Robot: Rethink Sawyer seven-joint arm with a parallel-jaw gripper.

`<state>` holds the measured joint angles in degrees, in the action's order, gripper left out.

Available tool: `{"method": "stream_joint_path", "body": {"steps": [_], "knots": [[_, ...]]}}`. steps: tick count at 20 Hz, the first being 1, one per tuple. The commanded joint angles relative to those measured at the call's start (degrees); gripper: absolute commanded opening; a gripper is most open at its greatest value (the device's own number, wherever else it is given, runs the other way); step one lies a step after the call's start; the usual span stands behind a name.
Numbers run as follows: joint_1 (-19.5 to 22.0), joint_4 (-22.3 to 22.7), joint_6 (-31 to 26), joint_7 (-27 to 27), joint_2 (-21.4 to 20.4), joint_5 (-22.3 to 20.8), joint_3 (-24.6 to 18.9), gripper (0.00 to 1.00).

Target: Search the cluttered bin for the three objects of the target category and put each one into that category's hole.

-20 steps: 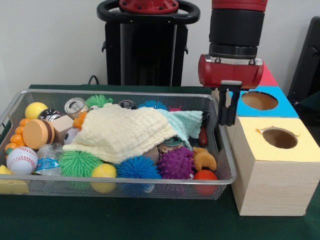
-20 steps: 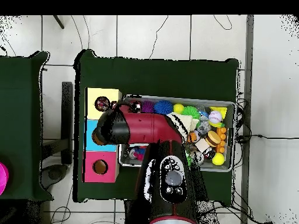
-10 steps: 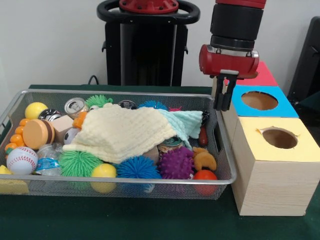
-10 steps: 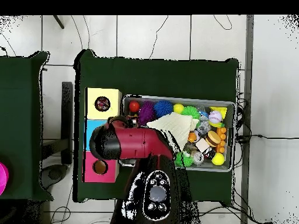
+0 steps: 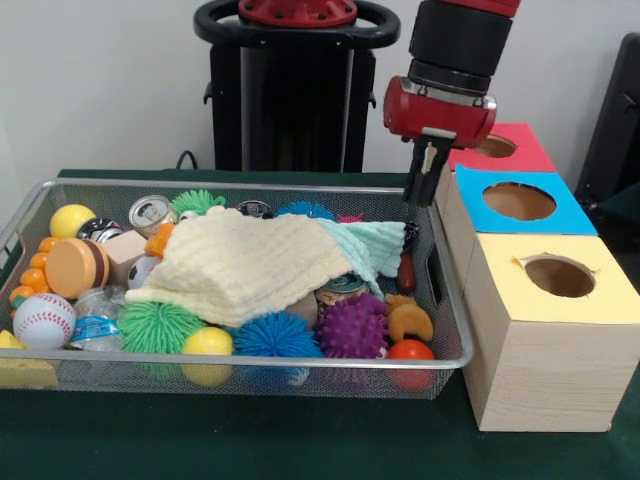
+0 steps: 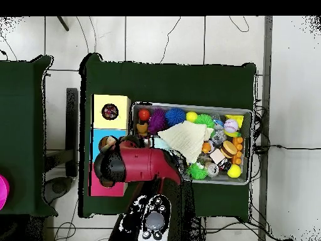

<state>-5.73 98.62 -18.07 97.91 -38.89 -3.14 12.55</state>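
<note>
Gripper [image 5: 424, 180] is hovering with jaws together and nothing in them — below it that mint-green cloth [image 5: 240, 262] is hiding stuff, so a blind grab could snag fabric.

wire mesh bin [image 5: 60, 372], waffle-weave cloth [image 5: 245, 262], pale wood boxes [image 5: 530, 370], matt.

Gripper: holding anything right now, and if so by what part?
Nothing visible in it. The gripper hangs above the wire bin's far corner beside the blue-topped box, fingers close together with nothing between them.
</note>
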Motion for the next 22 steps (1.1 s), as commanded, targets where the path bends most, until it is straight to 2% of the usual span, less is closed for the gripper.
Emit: {"method": "stream_joint_path", "body": {"steps": [1, 4, 7, 12, 14, 17, 22], "knots": [[6.7, 8.4, 7.9, 10.7, 1.3, -1.1, -1.3, 0.0], [10.4, 11.3, 10.5, 8.8, -0.8, -2.6, -3.6, 0.0], [10.4, 12.1, 13.5, 9.5, 0.3, -3.1, -3.4, 0.0], [12.4, 12.3, 6.7, 4.8, -1.4, -2.6, -6.5, 0.0], [11.8, 10.8, 5.4, 4.0, 0.5, -2.9, -5.6, 0.0], [10.2, 8.6, 8.4, 5.5, 5.1, -2.7, -4.3, 0.0], [8.7, 7.1, 13.4, 8.8, 11.1, -0.6, -5.4, 0.0]]}}
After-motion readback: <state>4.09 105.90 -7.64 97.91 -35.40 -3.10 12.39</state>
